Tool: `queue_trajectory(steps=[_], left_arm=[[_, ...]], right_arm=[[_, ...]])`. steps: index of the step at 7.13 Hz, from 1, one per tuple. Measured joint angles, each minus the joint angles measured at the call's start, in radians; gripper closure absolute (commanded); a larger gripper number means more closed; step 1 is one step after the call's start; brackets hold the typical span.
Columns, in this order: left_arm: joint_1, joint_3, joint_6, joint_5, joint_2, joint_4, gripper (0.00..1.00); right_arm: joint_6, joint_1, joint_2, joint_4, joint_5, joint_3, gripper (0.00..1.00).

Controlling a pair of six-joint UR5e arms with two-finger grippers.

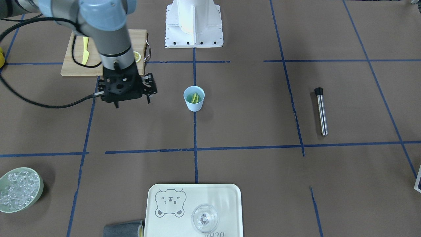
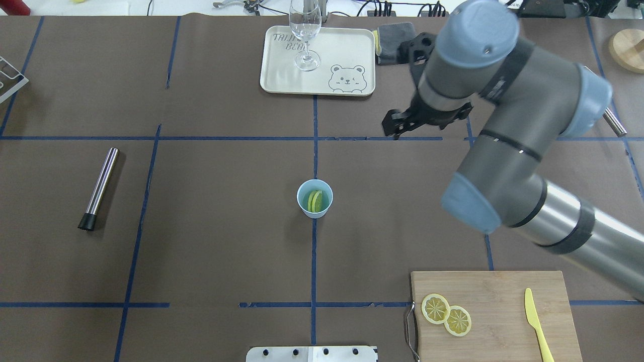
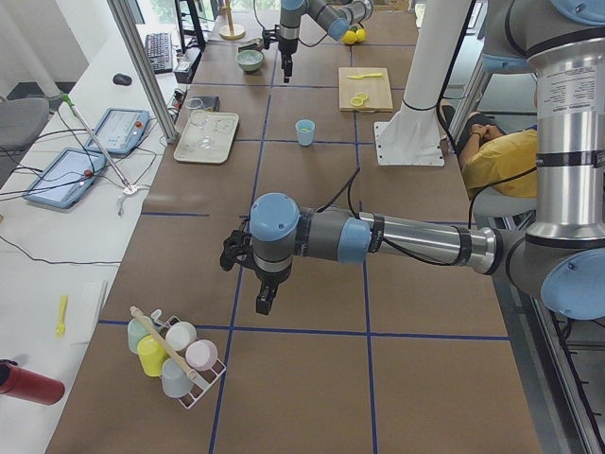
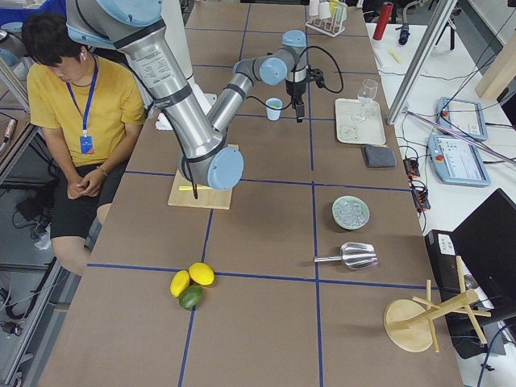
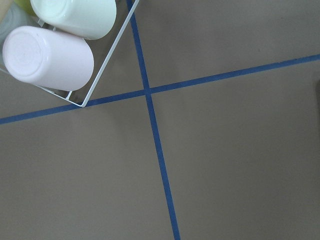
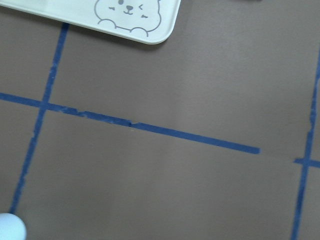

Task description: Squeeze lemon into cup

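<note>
The light-blue cup (image 2: 314, 198) stands at the table's middle on a blue tape line, with two lemon slices (image 2: 315, 201) on edge inside it; the cup (image 1: 194, 98) and slices (image 1: 195, 97) also show in the front view. Two more lemon slices (image 2: 447, 314) lie on the wooden board. My right gripper (image 1: 133, 103) hangs open and empty above the table, beside the cup and apart from it, toward the board side. My left gripper (image 3: 265, 301) shows only in the left side view, far from the cup; it is open.
A wooden cutting board (image 2: 503, 301) holds a yellow knife (image 2: 536, 324). A cream tray (image 2: 347, 55) carries a clear glass (image 2: 305, 30). A metal rod (image 2: 98, 188) lies at the left. A green bowl of ice (image 1: 19, 189) and a wire rack of cups (image 3: 175, 355) stand farther off.
</note>
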Motion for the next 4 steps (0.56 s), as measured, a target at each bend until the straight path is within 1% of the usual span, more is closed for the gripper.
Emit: queue_trajectory(steps=[1,2,3,4], left_arm=[[0.000,-0.003,-0.002,-0.003,-0.028,-0.010,0.00],[0.000,-0.004,-0.004,-0.004,-0.055,-0.046,0.00],[-0.001,-0.001,-0.003,-0.006,-0.068,-0.138,0.00],[-0.002,0.012,-0.009,-0.007,-0.070,-0.283,0.00]], right_arm=[[-0.120,0.097,-0.062,0.002,0.065,0.003,0.00],[-0.213,0.184,-0.139,0.004,0.127,0.014,0.00],[-0.302,0.269,-0.227,0.005,0.185,0.037,0.00],[-0.386,0.355,-0.317,0.005,0.241,0.057,0.00]])
